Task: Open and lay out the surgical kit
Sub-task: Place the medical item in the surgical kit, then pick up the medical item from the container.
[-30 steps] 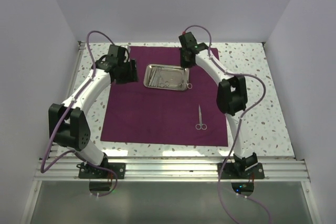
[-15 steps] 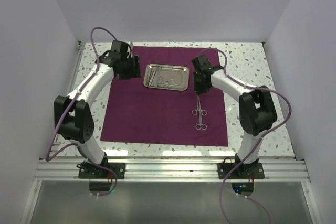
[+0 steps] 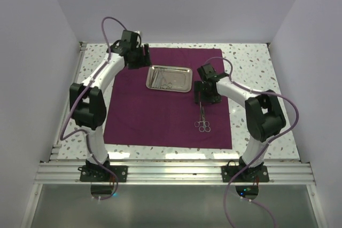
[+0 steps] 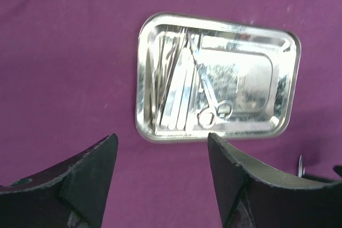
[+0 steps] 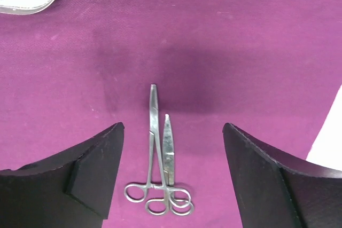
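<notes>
— Where is the kit?
— The maroon cloth (image 3: 155, 116) lies flat on the tabletop (image 3: 256, 68). Right of centre, two ring-handled instruments (image 5: 160, 153) lie side by side on it. The right pincer (image 5: 173, 132) is spread over them, holding nothing.
— And further back?
— The steel tray (image 4: 291, 78) sits upper centre on the cloth, with thin tools (image 4: 181, 94) inside. The left pincer (image 4: 161, 140) hangs spread at its upper left, empty.
</notes>
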Robot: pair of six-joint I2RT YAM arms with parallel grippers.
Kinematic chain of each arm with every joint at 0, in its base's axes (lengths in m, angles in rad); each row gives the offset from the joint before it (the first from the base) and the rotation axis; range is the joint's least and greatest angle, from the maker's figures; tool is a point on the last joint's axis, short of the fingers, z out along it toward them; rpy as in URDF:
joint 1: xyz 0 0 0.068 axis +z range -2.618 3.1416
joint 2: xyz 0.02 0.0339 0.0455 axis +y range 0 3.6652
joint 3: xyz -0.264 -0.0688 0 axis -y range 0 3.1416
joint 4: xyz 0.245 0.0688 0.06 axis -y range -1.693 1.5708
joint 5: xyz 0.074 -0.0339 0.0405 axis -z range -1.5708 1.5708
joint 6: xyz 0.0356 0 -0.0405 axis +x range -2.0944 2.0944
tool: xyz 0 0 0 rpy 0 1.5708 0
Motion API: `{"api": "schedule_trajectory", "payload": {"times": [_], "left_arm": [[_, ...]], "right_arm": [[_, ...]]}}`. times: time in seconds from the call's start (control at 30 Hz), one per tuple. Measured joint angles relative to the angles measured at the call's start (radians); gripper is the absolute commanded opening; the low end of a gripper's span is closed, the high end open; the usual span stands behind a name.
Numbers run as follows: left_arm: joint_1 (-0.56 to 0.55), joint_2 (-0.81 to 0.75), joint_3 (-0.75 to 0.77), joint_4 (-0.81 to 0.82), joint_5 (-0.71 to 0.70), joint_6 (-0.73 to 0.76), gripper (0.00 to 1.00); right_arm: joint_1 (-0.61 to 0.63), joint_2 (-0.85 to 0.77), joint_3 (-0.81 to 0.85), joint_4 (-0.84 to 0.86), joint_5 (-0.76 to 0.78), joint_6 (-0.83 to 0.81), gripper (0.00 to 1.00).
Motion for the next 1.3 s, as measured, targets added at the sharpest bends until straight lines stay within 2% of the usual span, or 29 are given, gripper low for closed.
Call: {"api": "schedule_trajectory", "payload": {"times": [0.2, 0.43, 0.57, 0.83, 1.3], "left_arm": [[-0.04, 0.17, 0.174, -0.008, -0.026, 0.0, 0.59], [-0.059, 0.344, 0.348, -0.012, -0.035, 0.001, 0.48], [-0.061, 0.402, 0.386, -0.01, -0.037, 0.0, 0.42], [-0.076, 0.48, 0.406, 0.032, -0.038, -0.003, 0.27], [-0.087, 0.547, 0.427, 0.073, -0.048, -0.022, 0.27]], "right_arm": [[0.0, -0.043, 0.003, -0.023, 0.043, -0.031, 0.8], [0.0, -0.164, 0.002, -0.07, 0.072, -0.057, 0.79], [0.0, -0.219, -0.002, -0.101, 0.085, -0.07, 0.78], [0.0, -0.229, -0.002, -0.175, 0.114, -0.092, 0.77], [-0.014, -0.203, 0.024, -0.217, 0.125, -0.122, 0.74]]}}
